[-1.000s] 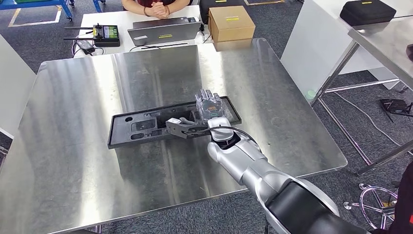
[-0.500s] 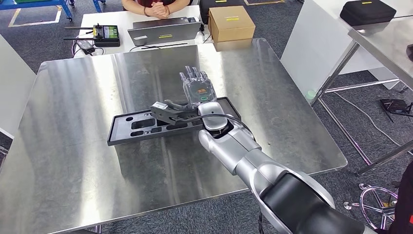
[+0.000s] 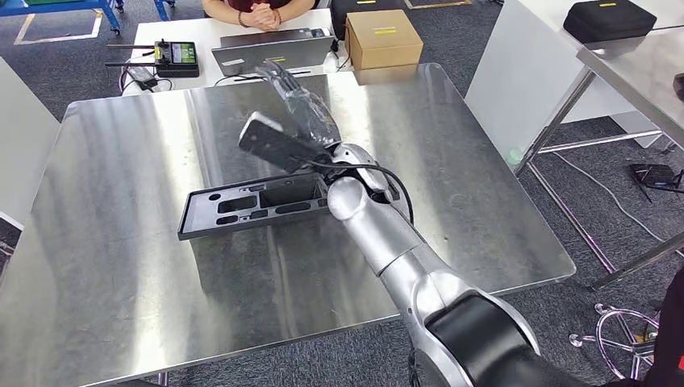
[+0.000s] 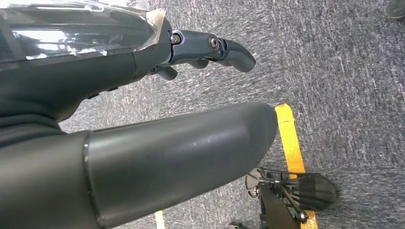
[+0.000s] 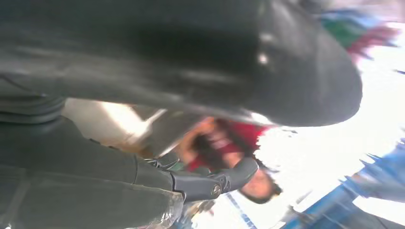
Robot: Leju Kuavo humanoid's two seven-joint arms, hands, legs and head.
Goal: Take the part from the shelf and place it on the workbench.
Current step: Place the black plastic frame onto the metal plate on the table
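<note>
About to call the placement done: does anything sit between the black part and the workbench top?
Nothing visible does. The black part lies flat on the steel workbench. The right hand is raised above it, holding nothing.

Beyond the far edge of the steel table [image 3: 121,242] stands a white desk [image 3: 153,36]. On it an open grey laptop [image 3: 270,50] lies near the middle, with a handheld controller [image 3: 176,58] with a green screen to its left and a cardboard box [image 3: 382,37] to its right. A person sits behind the desk, clasped hands [image 3: 262,14] resting on its edge. On the white unit right of the desk rests a black case [image 3: 608,19]. A yellow floor line [image 4: 291,143] crosses the grey carpet.
</note>
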